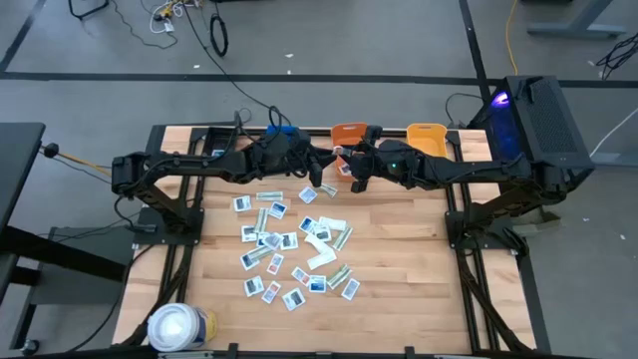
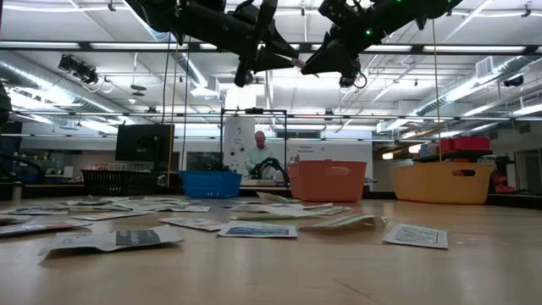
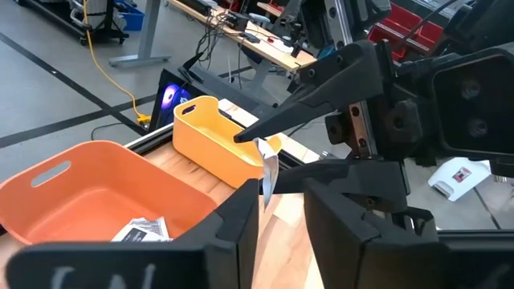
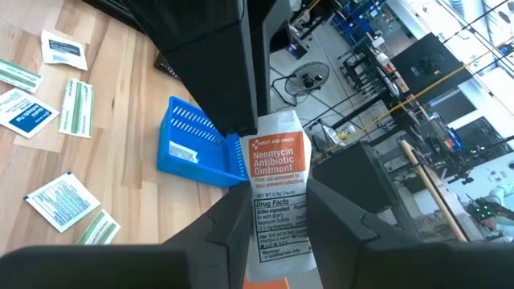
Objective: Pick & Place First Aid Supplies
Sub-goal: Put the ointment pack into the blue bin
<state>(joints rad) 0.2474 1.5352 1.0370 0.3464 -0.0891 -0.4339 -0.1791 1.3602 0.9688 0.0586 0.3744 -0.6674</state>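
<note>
Both arms raised above the table, grippers meeting nose to nose near the far edge, in front of the orange bin. Right gripper pinching a packet, white with a red heading, "Neomycin Antibiotic Ointment" in print, held upright between the dark fingers. Left gripper at the same packet from the opposite side, fingers close on either side of its thin edge; firm contact there cannot be told. Packet well clear of the table, seen high up in the low view between the two grippers.

Rest of the packets flat on the wood, scattered from the centre toward the near-left part. Blue bin, orange bin and yellow bin in a row along the far edge; a few packets inside the orange bin. White-lidded tub at the near-left corner. A person in the room behind the table.
</note>
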